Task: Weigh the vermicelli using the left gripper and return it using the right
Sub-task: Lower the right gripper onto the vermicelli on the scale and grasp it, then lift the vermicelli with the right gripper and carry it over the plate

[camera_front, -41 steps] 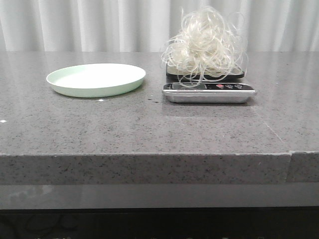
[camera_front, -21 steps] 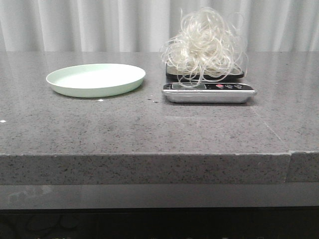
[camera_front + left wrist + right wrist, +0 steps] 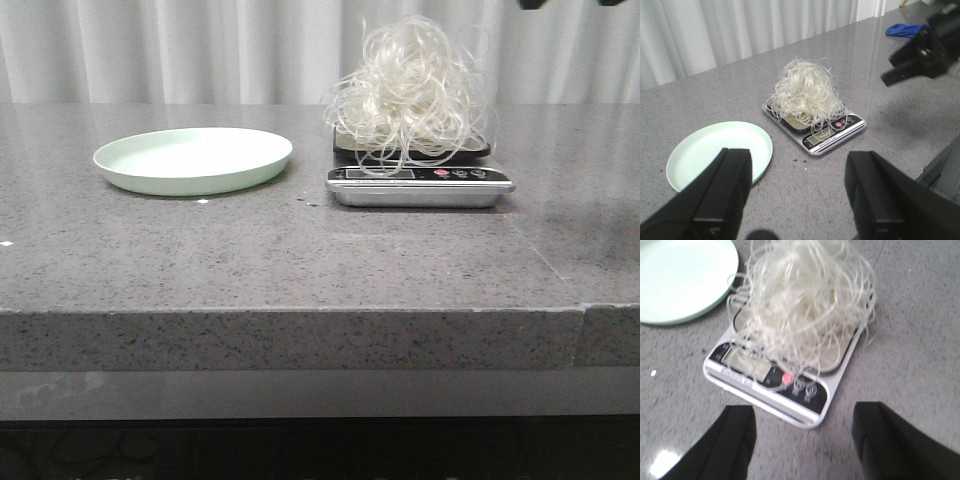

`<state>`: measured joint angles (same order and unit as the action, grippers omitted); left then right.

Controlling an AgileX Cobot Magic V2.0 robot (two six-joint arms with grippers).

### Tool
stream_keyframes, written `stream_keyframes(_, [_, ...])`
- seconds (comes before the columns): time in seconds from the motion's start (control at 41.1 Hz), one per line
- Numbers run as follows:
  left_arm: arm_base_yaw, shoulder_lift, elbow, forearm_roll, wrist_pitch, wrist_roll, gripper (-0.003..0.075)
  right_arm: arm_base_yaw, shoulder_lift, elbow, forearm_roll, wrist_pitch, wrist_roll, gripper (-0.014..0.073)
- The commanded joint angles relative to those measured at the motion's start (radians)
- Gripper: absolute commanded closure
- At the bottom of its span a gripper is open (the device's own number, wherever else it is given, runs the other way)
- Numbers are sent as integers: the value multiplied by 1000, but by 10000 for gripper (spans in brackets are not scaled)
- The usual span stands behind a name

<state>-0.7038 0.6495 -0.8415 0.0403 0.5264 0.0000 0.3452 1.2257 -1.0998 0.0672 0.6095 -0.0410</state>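
Note:
The vermicelli is a fluffy whitish tangle lying on the platform of a small silver kitchen scale right of centre on the grey table. It also shows in the left wrist view and the right wrist view. The pale green plate stands empty to the scale's left. My left gripper is open and empty, held back and high above the table. My right gripper is open and empty, above the scale's near edge; only its dark tips show at the front view's top edge.
A blue cloth lies far off on the table's right side. White curtains hang behind the table. The table's front edge runs across the front view. The right arm hovers to the right of the scale.
The right gripper's dark tips have come into the top right edge of the front view. The vermicelli, scale and plate have not moved.

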Motion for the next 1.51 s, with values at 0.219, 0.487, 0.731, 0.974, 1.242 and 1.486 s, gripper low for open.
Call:
stream_keyframes(0.219, [-3,-13,16,-10,-82,-11,250,1,235,-291,53,-28,-13,69])
stream_keyframes(0.487, [-3,-13,16,-10,-84,-11,250,1,428,-460,57,-26,-13,69])
stream_keyframes(0.731, [-3,-13,16,-8,-84,-11,250,1,551,-569,44,-3,-19,69])
stream_keyframes(0.974, [-3,-13,16,-6,-84,-11,250,1,591,-585,-25,64,-19,172])
stream_keyframes(1.242, [-3,-13,16,0,-84,-11,250,1,589,-586,-31,94,-19,428])
stream_keyframes(1.486, [-3,-13,16,14,-84,-11,250,7,557,-608,-31,99,-19,430])
